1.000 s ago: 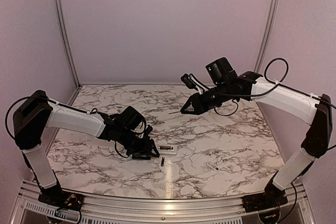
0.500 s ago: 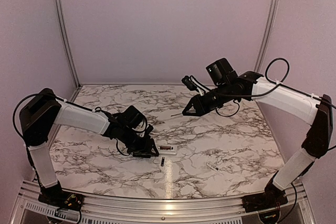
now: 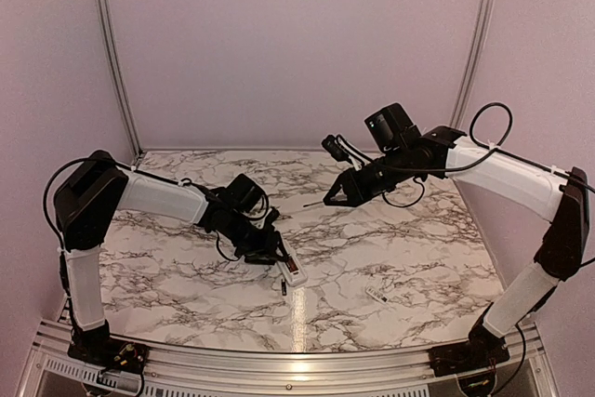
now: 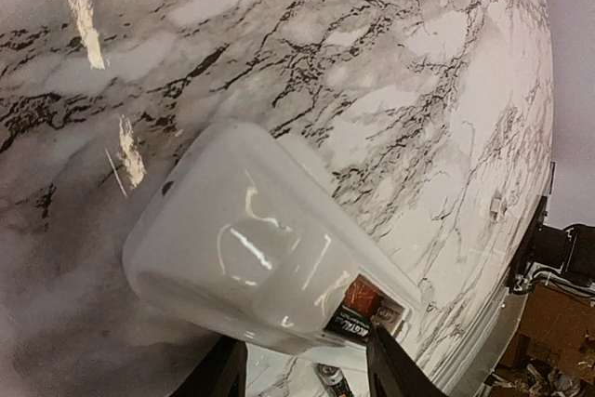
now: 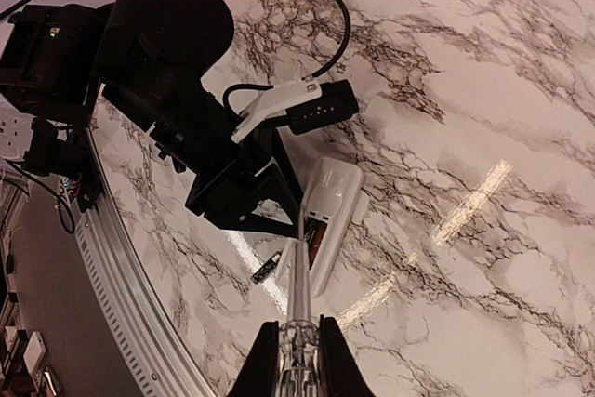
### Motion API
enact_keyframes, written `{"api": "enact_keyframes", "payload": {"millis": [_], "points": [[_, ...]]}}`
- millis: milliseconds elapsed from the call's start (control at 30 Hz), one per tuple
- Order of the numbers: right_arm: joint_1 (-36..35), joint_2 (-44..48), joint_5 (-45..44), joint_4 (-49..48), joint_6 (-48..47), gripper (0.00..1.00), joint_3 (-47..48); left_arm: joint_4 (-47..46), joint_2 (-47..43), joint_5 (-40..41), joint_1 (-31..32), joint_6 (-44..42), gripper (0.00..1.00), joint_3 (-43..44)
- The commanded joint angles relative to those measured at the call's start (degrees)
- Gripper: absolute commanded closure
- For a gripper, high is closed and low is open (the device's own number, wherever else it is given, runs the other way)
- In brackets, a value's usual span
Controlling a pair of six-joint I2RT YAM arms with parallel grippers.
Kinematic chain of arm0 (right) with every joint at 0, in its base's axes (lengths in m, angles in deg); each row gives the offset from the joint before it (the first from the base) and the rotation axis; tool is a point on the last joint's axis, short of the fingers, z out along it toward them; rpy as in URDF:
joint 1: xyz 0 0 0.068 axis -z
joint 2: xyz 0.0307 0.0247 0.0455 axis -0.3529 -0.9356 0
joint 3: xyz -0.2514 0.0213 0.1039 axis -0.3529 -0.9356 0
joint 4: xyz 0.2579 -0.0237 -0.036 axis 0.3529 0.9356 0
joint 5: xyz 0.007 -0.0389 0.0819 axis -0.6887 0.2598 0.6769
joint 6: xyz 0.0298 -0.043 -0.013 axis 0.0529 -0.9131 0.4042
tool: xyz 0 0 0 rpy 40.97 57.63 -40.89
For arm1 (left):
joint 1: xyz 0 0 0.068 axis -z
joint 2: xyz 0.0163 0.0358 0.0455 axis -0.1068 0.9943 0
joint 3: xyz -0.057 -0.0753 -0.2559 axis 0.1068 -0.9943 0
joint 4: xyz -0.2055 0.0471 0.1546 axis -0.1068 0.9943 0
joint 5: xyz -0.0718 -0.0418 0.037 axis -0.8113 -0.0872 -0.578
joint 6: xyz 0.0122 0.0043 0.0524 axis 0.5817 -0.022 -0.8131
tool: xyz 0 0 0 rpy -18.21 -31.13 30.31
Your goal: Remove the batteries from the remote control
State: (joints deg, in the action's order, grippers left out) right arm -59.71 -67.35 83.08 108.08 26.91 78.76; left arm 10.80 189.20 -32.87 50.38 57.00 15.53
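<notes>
Near the desk's [image 3: 390, 258] middle, the left claw [image 3: 276, 255] seems to pinch the remote control [image 3: 292, 270], jaws half apart. One battery [image 3: 284, 287] lies just beside it. Raised well apart, the right claw [image 3: 327, 200] clamps a thin rod [image 5: 299, 278].

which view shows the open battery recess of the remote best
The left wrist view: most of the remote control's dark-red recess shows, large and close. The right wrist view sees only part of it past the thin rod. The top external view shows it tiny.
</notes>
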Motion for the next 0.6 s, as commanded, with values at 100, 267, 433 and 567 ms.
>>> {"api": "enact_keyframes", "payload": {"millis": [100, 267, 433, 567], "points": [[-0.15, 0.26, -1.25, 1.36, -1.22, 1.00, -0.18, 3.32, 3.78, -1.08, -0.42, -2.76, 0.54, 5.53], [-0.15, 0.08, -1.48, 1.70, -1.62, 1.00, -0.25, 3.74, 5.30, -1.83, -0.42, -2.92, 0.55, 8.32], [-0.15, -0.20, -1.35, 1.80, -1.84, 1.00, -0.24, 4.73, 6.39, -2.09, -0.43, -3.35, 0.55, 10.69], [-0.15, 0.03, -1.30, 1.89, -1.85, 1.00, -0.50, 5.82, 6.06, -1.49, -0.43, -3.60, 0.55, 11.19]]}}
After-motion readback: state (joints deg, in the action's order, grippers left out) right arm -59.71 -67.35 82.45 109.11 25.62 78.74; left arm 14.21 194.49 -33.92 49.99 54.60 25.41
